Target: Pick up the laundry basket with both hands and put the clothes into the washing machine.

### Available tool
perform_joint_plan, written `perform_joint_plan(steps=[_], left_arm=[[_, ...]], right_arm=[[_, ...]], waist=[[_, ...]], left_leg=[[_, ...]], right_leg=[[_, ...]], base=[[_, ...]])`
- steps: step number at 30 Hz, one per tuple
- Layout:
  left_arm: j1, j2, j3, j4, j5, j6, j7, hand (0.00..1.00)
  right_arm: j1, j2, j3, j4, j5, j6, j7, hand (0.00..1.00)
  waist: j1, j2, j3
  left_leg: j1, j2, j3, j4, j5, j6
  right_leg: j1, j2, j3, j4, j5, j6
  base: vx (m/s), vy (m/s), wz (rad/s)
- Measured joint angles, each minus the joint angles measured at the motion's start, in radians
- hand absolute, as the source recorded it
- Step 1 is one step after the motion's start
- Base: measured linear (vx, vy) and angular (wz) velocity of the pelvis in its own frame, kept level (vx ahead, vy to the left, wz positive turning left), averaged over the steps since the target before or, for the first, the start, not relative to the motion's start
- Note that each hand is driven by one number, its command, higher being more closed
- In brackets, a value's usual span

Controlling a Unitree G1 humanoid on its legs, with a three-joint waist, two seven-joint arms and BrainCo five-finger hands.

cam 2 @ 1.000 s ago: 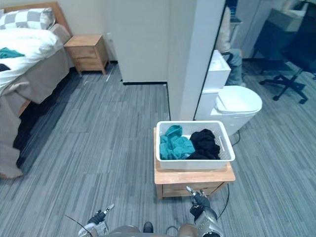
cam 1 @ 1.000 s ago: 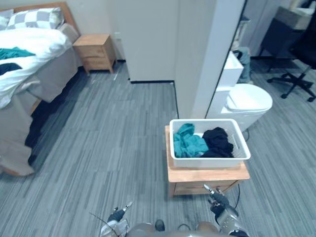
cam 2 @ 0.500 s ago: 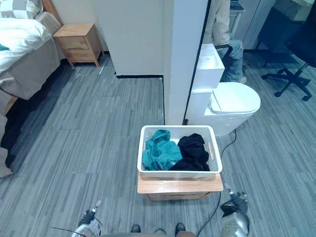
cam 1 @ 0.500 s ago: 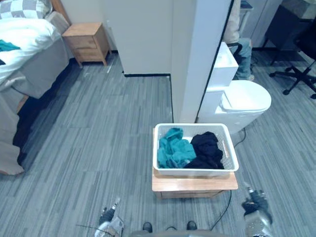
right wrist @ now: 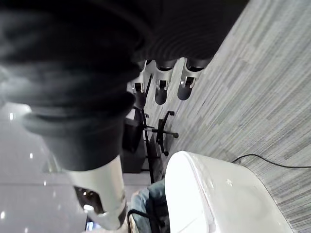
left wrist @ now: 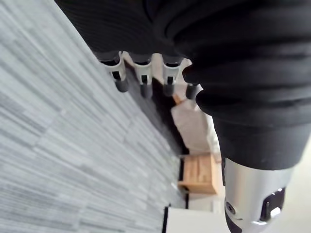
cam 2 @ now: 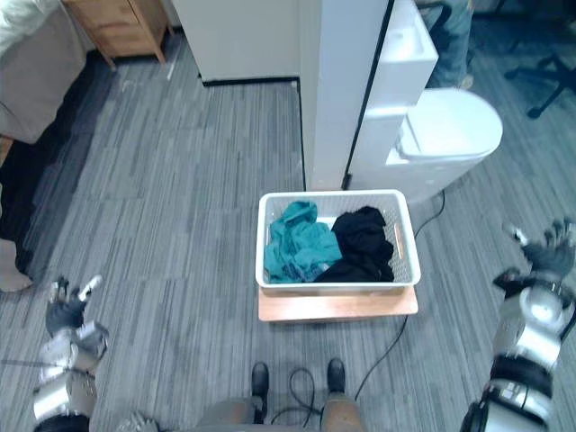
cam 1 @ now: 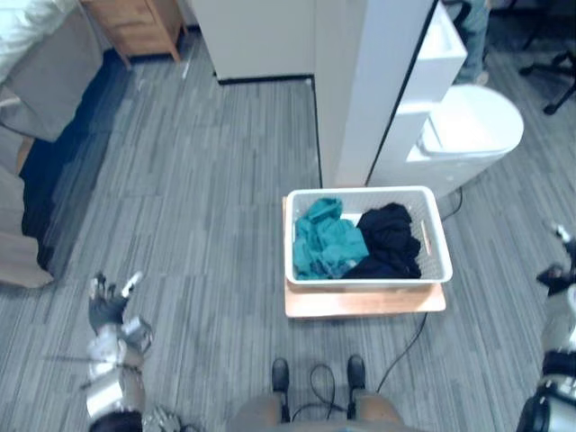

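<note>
Grey striped carpet is covering the floor. A white partition wall is rising in the middle, with a white toilet sitting just beside it on the right. A low wooden stand is standing before the wall. A wooden nightstand and a grey-draped bed are occupying the far left.

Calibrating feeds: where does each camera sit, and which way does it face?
Left eye view: head, looking down at the basket; left hand lower left.
Right eye view: head, same scene; right hand at right.
Left wrist view: past its fingers to the nightstand.
Right wrist view: past its fingers to the toilet.
Eye views share the basket.
</note>
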Motion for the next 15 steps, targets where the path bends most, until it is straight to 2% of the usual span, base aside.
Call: perform_joint_plan(steps=[2,4,5,12,15], left_arm=[[-0.115,0.075,-0.072,0.047,0.000,0.001,-0.008,0.00],[-0.181,0.101,-0.121,0.066,0.000,0.000,-0.018,0.00],[-0.234,0.109,-0.170,0.085,-0.001,0.001,-0.019,0.00],[-0.441,0.108,-0.396,0.218,-0.001,0.005,-0.022,0.00],[-0.492,0.097,-0.439,0.241,-0.004,0.008,-0.021,0.00]], right_arm=[[-0.121,-0.062,0.106,0.075,0.001,0.002,0.024,0.00],[-0.179,-0.088,0.168,0.112,0.002,0.004,0.037,0.00],[-0.233,-0.094,0.208,0.148,0.002,0.010,0.049,0.00],[-0.401,-0.104,0.383,0.228,0.003,0.030,0.070,0.00],[-0.432,-0.103,0.411,0.231,0.003,0.032,0.070,0.00]], waist=[[-0.002,0.000,0.032],[-0.002,0.001,0.058],[-0.004,0.003,0.091],[-0.028,0.013,0.185],[-0.028,0.013,0.193]], left_leg=[[-0.039,-0.002,0.001,-0.001,0.016,0.000],[-0.059,-0.004,0.001,-0.003,0.027,0.005],[-0.063,-0.007,0.003,-0.005,0.032,0.008],[-0.106,-0.024,0.009,-0.028,0.069,0.024],[-0.123,-0.032,0.014,-0.042,0.083,0.024]], right_leg=[[-0.041,0.000,0.004,0.000,0.017,0.000],[-0.063,-0.001,0.007,0.000,0.028,-0.004],[-0.068,-0.003,0.011,-0.003,0.037,-0.003],[-0.123,-0.024,0.026,-0.017,0.082,0.002],[-0.150,-0.028,0.036,-0.017,0.093,0.001]], base=[[-0.09,0.004,-0.04],[-0.07,0.003,-0.03],[-0.07,0.007,-0.05],[-0.06,0.018,-0.04],[-0.03,0.028,-0.06]])
